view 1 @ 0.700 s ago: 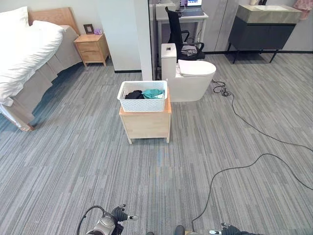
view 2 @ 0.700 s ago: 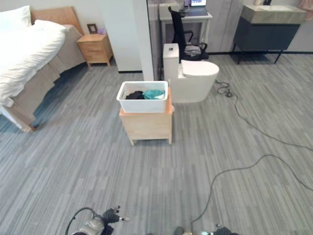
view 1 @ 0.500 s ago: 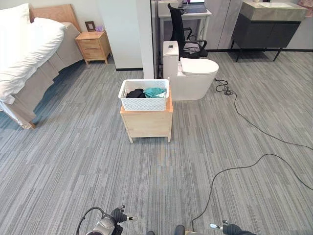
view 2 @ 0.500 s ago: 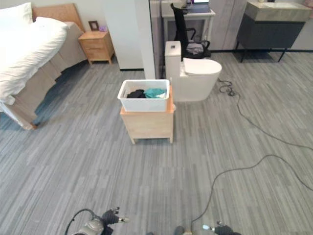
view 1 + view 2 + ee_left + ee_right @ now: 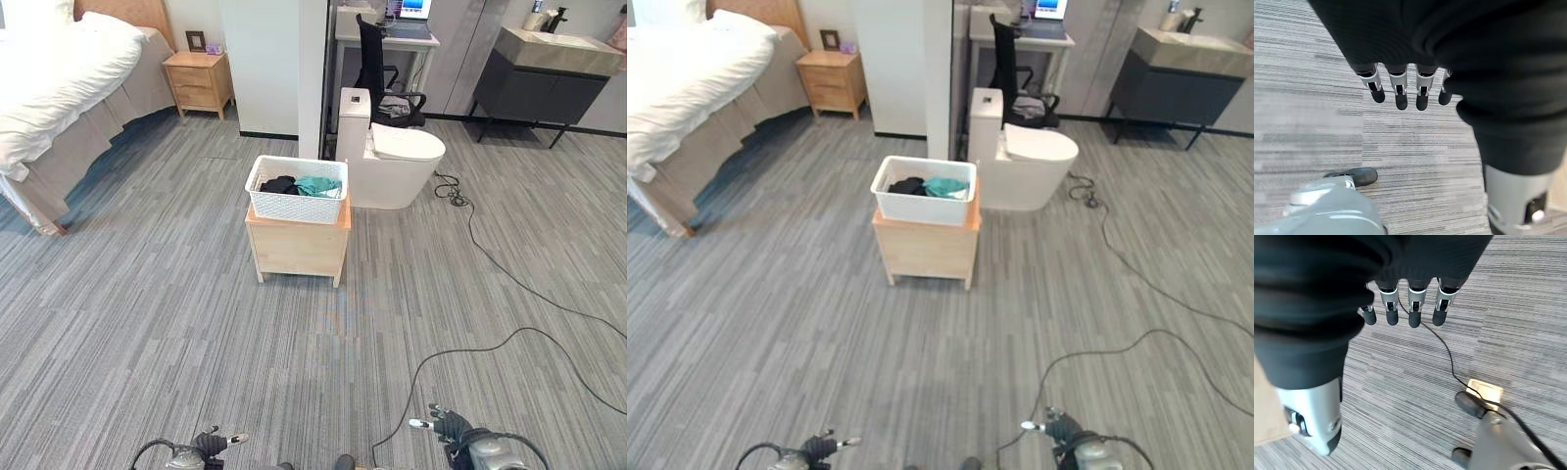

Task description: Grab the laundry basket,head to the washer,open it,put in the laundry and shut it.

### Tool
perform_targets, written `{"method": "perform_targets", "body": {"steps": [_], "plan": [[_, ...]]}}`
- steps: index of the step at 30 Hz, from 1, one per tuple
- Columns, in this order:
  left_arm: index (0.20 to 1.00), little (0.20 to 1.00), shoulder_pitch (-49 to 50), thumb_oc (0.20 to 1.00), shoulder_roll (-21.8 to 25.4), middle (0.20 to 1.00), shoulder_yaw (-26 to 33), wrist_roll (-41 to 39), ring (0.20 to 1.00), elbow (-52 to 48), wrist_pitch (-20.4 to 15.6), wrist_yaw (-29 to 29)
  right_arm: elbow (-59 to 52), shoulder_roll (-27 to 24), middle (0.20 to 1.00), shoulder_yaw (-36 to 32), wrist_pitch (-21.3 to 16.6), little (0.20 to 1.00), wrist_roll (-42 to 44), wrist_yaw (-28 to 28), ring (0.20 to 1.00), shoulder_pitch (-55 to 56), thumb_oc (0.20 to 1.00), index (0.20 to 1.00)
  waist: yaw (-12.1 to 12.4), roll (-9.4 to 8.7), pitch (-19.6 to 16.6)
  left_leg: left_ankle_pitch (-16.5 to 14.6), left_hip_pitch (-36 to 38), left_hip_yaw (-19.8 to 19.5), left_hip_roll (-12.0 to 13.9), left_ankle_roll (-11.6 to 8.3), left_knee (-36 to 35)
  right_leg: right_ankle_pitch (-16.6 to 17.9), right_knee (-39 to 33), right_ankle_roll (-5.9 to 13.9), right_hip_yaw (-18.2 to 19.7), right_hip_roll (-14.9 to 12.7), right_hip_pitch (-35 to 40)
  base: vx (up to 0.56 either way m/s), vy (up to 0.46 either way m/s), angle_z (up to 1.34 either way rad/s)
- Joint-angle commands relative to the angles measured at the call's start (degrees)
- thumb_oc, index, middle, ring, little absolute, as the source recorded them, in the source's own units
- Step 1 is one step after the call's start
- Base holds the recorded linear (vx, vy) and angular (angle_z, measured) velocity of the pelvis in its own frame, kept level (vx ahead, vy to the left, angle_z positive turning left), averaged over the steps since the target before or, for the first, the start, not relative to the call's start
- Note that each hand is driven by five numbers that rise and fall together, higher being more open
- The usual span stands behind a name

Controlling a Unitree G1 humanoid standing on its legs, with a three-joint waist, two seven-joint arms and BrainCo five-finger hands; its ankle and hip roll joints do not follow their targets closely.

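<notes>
- Bed [image 5: 59, 88] and nightstand [image 5: 201, 80] stand far left, well apart from the task's things.
- Left hand [image 5: 1400, 88] hangs low over the floor, fingers straight and relaxed, holding nothing.
- White laundry basket [image 5: 297, 191] rests on a small wooden cabinet [image 5: 297, 247] mid-room, dark and teal clothes [image 5: 299, 185] inside; likely light, fairly stiff plastic, best taken by both side rims.
- Toilet [image 5: 397, 166] stands just beyond.
- Right hand [image 5: 1410, 308] hangs likewise, fingers loosely straight, empty.

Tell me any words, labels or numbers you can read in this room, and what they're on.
None can be read.
Laptop screen on the desk: glowing, content too small to read.
Picture frame on the nightstand: too small to read.
Laundry basket: no label visible.
</notes>
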Motion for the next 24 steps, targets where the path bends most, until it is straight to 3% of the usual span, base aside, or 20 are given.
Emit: {"method": "perform_targets", "body": {"steps": [1, 24], "plan": [[1.0, 1.0, -2.2, 1.0, 0.6, 1.0, 1.6, -1.0, 1.0, 0.3, -1.3, 0.8, 1.7, -1.0, 1.0, 0.8, -1.6, 1.0, 3.3, -0.4, 1.0, -1.7, 1.0, 1.0, 0.1, -2.06, -0.4, 4.1, 0.9, -4.9, -1.5, -1.83, -6.9, 8.4, -9.3, 8.34, 0.8, -4.9, 9.4, 0.0, 0.0, 0.0], [1.0, 1.0, -6.0, 1.0, 0.4, 1.0, -4.2, 4.4, 1.0, -2.4, -1.8, 1.8, 5.7, 2.5, 1.0, 2.7, -0.9, 1.0, 1.9, -0.9, 1.0, -2.2, 1.0, 1.0, 0.2, -1.95, 1.6, 1.8, -1.5, -4.3, -3.1, 0.03, -4.1, 7.5, -2.5, 9.33, 1.6, -6.9, 5.6, 0.02, 0.025, -0.01]]}}
